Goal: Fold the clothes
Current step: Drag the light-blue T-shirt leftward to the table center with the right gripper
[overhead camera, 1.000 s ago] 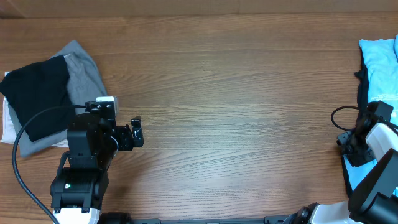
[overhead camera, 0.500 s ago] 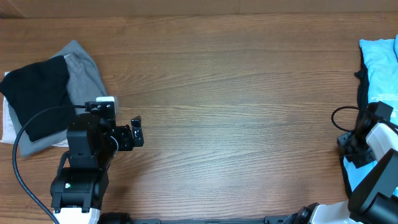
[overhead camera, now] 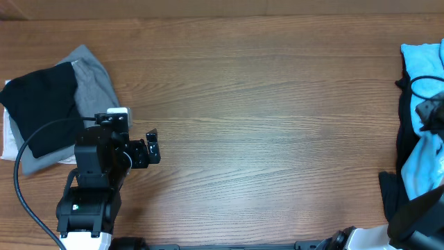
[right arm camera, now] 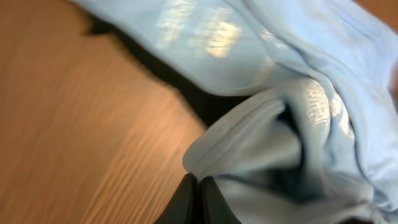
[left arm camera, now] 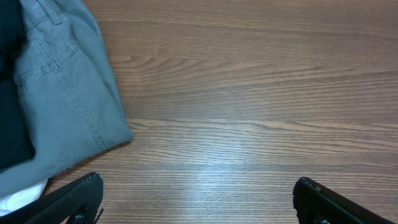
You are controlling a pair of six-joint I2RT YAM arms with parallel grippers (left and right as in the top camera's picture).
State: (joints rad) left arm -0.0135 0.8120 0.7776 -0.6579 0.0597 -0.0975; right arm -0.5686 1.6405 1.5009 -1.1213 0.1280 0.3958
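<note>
The light sky-blue T-shirt [overhead camera: 424, 61] lies at the table's far right edge, with part of it pulled up in a bunch [overhead camera: 422, 165]. My right gripper [overhead camera: 430, 113] is above it. In the right wrist view the jaws [right arm camera: 199, 182] are pressed together on a fold of the sky-blue shirt [right arm camera: 261, 143], held above the wood. A black garment [overhead camera: 401, 142] lies under the shirt. My left gripper [overhead camera: 151, 146] is open and empty over bare wood, also in the left wrist view [left arm camera: 199, 199].
A pile at the far left holds a black garment [overhead camera: 40, 105], a grey one [overhead camera: 96, 83] and a white edge [overhead camera: 7, 142]. The grey one shows stitched seams in the left wrist view [left arm camera: 62, 93]. The wooden table [overhead camera: 263, 118] lies between the arms.
My right gripper has moved up and toward the far side, lifting a bunch of the sky-blue shirt and uncovering black cloth. The left arm has not moved.
</note>
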